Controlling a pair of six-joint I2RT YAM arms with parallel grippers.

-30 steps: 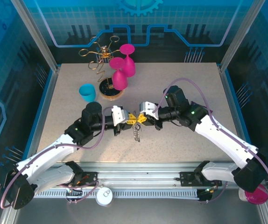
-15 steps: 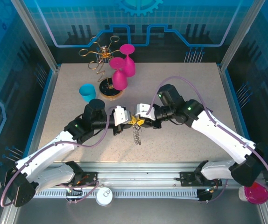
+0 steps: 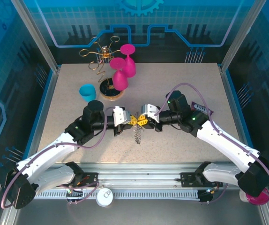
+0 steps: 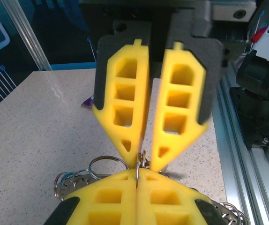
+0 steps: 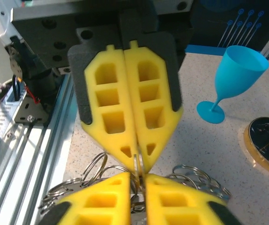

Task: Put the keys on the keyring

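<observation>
Above the middle of the table my left gripper and right gripper meet tip to tip. The keyring, a bunch of silvery links, dangles below them. In the left wrist view my left gripper is shut on a thin silvery ring standing edge-on, with more links beside the fingers. The right gripper faces it from the other side. In the right wrist view my right gripper is closing on thin rings, the keyring's links spread around it, and the left gripper is opposite. The keys are hidden.
A blue goblet stands at the back left beside a gold wire rack on a round wooden base, with pink goblets on it. The aluminium rail runs along the near edge.
The right arm's wrist swung left and then back. Both grippers stayed tip to tip over the table's middle with the links hanging below.
</observation>
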